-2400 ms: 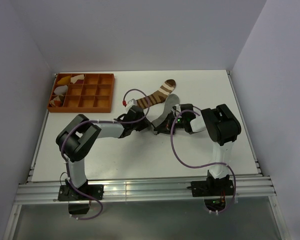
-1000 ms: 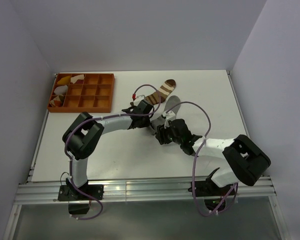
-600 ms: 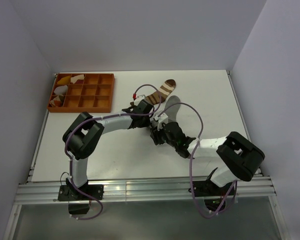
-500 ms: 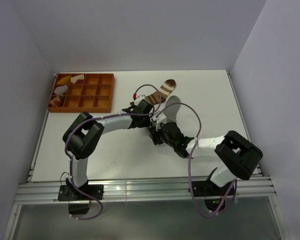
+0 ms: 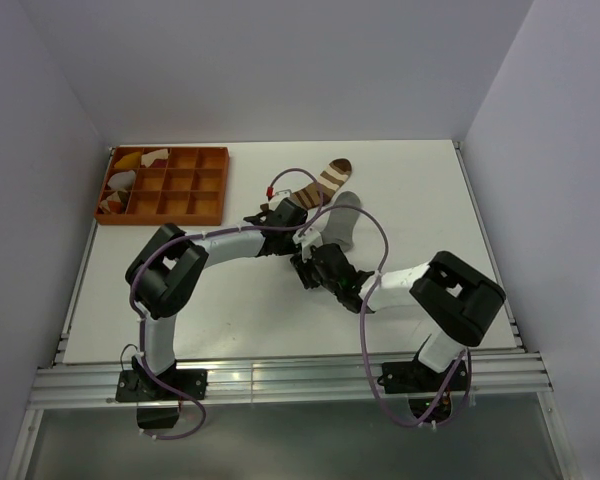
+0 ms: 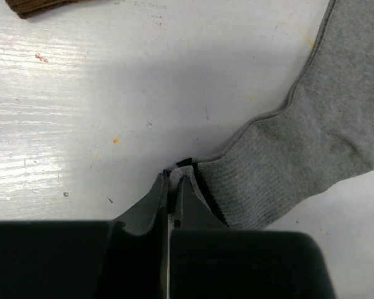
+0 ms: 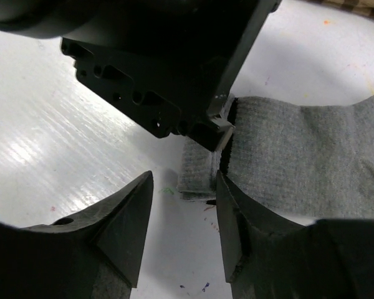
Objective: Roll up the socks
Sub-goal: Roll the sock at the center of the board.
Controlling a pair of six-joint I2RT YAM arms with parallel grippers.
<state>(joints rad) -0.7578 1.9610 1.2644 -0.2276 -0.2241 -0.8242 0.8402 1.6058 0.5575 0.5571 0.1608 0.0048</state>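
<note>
One surface (image 5: 430,200): white, scuffed, flecked with small marks in the wrist views.
Two arms: the left arm (image 5: 165,275) reaches in from the left and the right arm (image 5: 455,295) is bent low, reaching in from the right. Their wrists meet near the centre.
Tray (image 5: 180,217): orange, gridded into compartments, at the far left corner. Yellow and white cloth pieces (image 5: 130,158) lie in its left compartments.
Grey sock (image 5: 342,222): plain grey knit with a ribbed leg and a thin dark stripe at the cuff. It lies flat at the centre, foot running toward the far side, cuff end near the two wrists. The right wrist view shows the cuff end folded over on itself.
Brown sock (image 5: 325,180): brown with white stripes, lying flat just beyond the grey sock toward the far edge. Whether the two touch, I cannot tell.
Left end effector (image 6: 172,187): fingers together, clamped on the cuff edge of the grey sock at the dark stripe.
Right end effector (image 7: 184,175): fingers apart, low over the surface, one on each side of the folded cuff, just beside the left end effector. Nothing gripped.
</note>
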